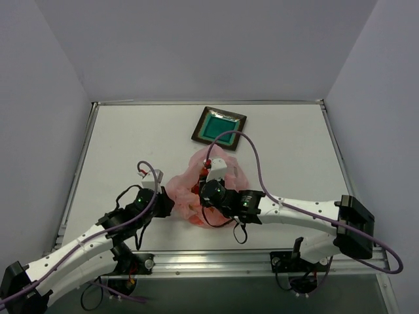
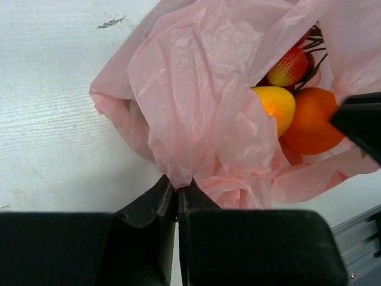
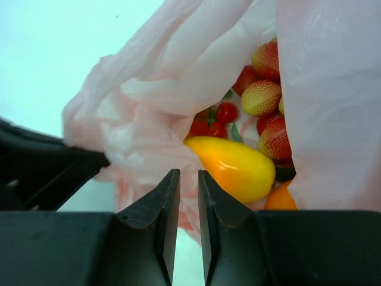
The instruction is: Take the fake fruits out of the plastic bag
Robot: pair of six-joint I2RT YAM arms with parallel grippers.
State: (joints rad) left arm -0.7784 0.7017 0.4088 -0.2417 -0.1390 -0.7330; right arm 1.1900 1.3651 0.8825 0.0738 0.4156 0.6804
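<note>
Site: white table [image 1: 131, 144], seen from overhead, both arms reaching in from the bottom of the frame.
Plastic bag [image 2: 190, 89]: thin pink film, crumpled, lying at the centre of the overhead frame between the two wrists. Its mouth gapes toward the upper right of the left wrist view.
Left gripper [image 2: 177, 190]: jaws pressed together on a gathered fold of the bag at bottom centre of its own view, with film bunched up from the pinch.
Right gripper [image 3: 186, 179]: jaws narrow, a thin slit between the fingers. The tips sit at the edge of the bag's mouth at lower centre of its view, with nothing seen clamped between them.
Mango [image 3: 232, 167]: yellow-orange, oblong, inside the bag, just right of the right fingertips.
Orange [image 2: 309, 122]: inside the bag, touching the mango, at the right of the left wrist view.
Strawberries [image 3: 262, 98]: several, red and yellow, piled inside the bag above the mango.
Small round red pieces [image 3: 226, 112]: with green leaves, inside the bag, left of the strawberries.
Plate [image 1: 226, 112]: square, teal, dark rim, at upper centre of the overhead frame, near the bag's far edge; whether they touch is unclear.
Finding: every fruit in view lies within the bag.
</note>
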